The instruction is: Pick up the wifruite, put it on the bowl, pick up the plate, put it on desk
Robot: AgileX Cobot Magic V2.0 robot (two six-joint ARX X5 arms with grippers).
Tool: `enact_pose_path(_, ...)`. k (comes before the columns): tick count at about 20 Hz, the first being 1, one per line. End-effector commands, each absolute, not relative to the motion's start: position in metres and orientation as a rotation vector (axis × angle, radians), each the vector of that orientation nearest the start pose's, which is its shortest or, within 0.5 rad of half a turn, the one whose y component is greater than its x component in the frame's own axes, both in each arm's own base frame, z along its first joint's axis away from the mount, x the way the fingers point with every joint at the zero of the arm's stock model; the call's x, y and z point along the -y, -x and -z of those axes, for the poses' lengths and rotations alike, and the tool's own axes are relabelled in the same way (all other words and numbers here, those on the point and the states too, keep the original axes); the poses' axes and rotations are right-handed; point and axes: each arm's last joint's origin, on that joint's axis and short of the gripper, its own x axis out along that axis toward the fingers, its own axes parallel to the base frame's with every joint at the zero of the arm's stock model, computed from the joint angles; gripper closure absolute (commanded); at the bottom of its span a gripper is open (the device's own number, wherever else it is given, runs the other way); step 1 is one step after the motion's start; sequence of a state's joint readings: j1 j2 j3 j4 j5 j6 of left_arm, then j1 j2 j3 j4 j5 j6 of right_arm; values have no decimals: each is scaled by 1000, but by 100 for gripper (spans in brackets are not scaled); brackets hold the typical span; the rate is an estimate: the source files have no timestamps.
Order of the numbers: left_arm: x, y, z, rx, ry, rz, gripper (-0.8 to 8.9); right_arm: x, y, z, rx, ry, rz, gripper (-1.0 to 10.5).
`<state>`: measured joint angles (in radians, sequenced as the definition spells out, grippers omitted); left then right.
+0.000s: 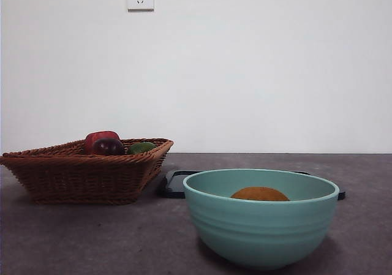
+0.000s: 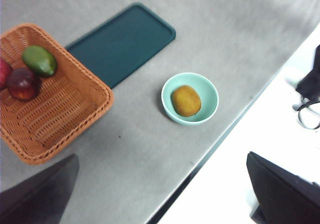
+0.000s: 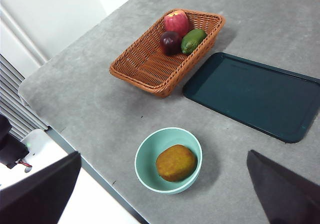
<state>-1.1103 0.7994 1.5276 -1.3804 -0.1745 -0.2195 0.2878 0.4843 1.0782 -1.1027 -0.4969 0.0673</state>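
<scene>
The brownish-orange wifruite (image 1: 260,193) lies inside the mint-teal bowl (image 1: 262,226) near the desk's front edge; it also shows in the left wrist view (image 2: 186,100) and the right wrist view (image 3: 175,162). The dark teal flat plate (image 3: 255,95) lies on the grey desk (image 3: 100,109) behind the bowl, next to the basket. My left gripper (image 2: 161,155) and my right gripper (image 3: 164,154) both hang high above the desk, open and empty. Neither arm shows in the front view.
A wicker basket (image 1: 86,171) stands at the left with a red apple (image 1: 100,139), a dark purple fruit (image 1: 108,146) and a green fruit (image 1: 141,147) in it. The desk's front edge (image 3: 95,176) runs close to the bowl.
</scene>
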Motion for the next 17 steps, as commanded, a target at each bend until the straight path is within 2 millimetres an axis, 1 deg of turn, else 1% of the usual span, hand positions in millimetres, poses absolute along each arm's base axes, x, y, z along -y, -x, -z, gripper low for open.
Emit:
enact_pose_path(1, 21, -16, -435, -550, -132, 857, 220, -24, -31, -372, -526, -118, -754, 291)
enact_pose_path(3, 3, -7, -422, -525, -112, 863, 220, -23, -31, -372, -533, -116, -746, 291)
enact_pose_path(5, -8, -2, -410, -512, -101, 866, 220, -23, -31, -371, -541, -109, -715, 291)
enact_pose_path(7, -13, 1, -397, -516, -104, 865, 220, -22, -31, -370, -548, -112, -699, 291)
enact_pose_path(10, -11, -1, -381, -546, -124, 858, 220, -22, -31, -370, -557, -137, -693, 291)
enact_pose_path(12, -8, -2, -379, -556, -133, 855, 220, -22, -31, -370, -557, -138, -693, 291)
enact_pose_path(15, -7, -2, -382, -528, -111, 862, 220, -22, -31, -371, -551, -137, -694, 291)
enact_pose_path(17, -7, -2, -383, -520, -112, 865, 220, -22, -31, -372, -562, -191, -680, 292)
